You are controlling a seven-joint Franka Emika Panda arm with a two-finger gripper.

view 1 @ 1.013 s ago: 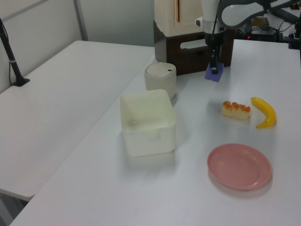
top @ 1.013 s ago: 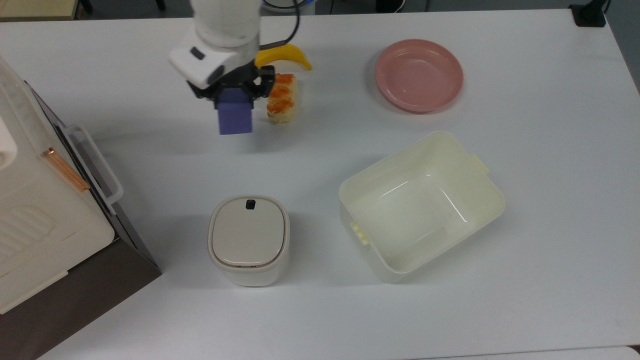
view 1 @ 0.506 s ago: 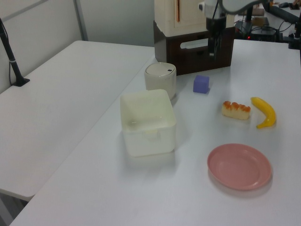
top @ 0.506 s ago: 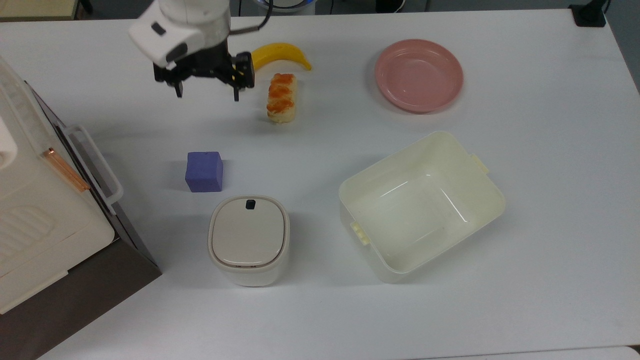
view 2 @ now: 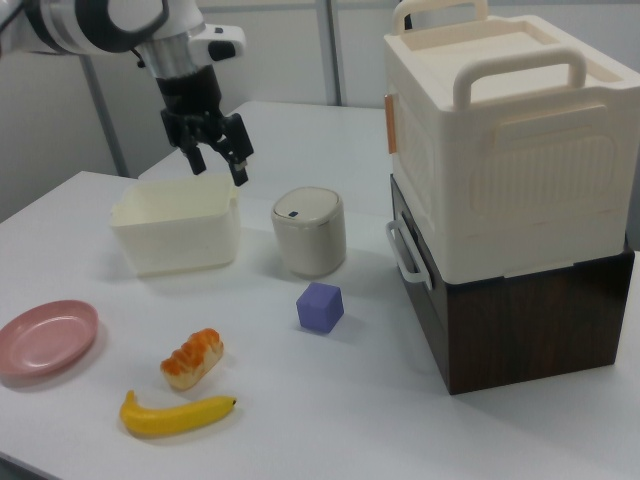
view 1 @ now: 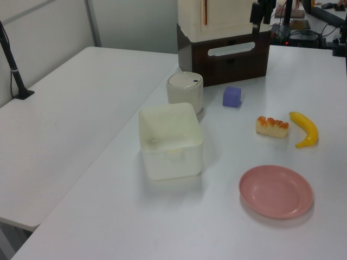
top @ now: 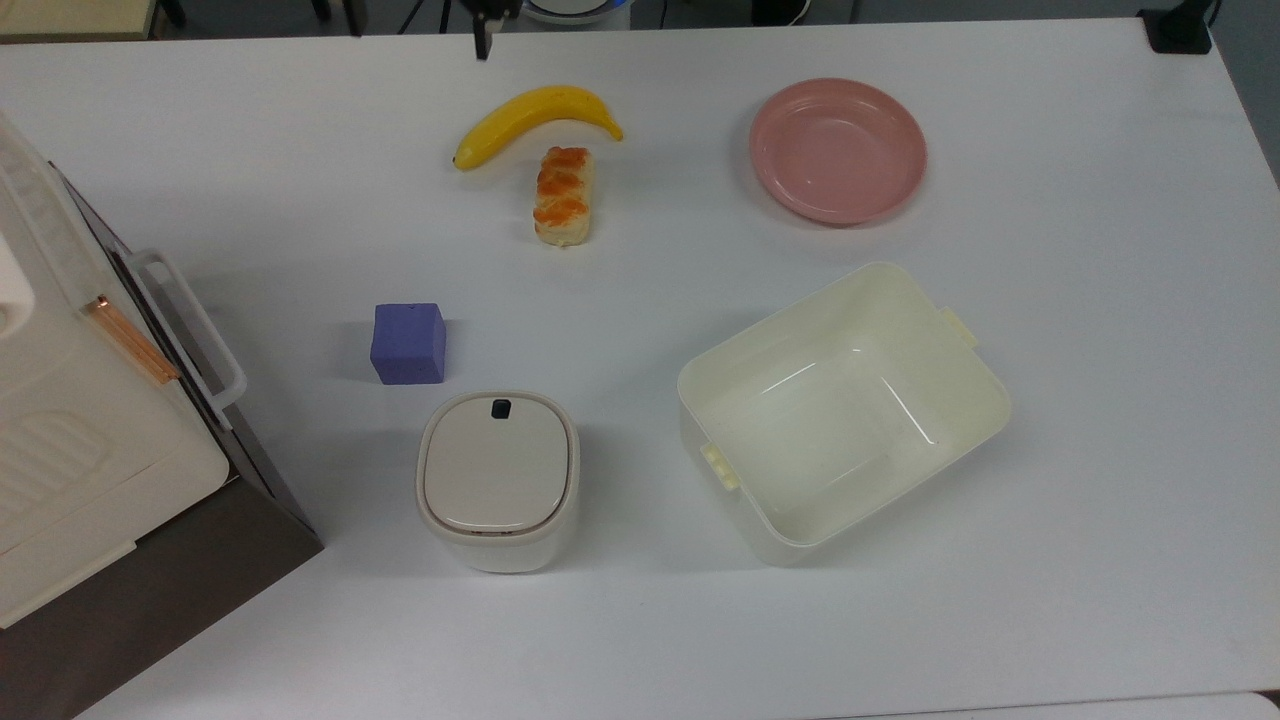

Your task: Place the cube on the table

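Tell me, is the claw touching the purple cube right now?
Apart. In the right view the claw hangs open, well above the table, while the cube sits alone on the white surface beside the round lidded bin.

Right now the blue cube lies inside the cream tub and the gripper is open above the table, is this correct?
Not quite. The cube rests on the bare table, beside the lidded bin, as the top view shows. The tub is empty. The gripper is indeed open above.

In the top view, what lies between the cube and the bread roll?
Nothing: in the top view, only bare table separates the cube from the bread roll. The banana lies beyond the roll.
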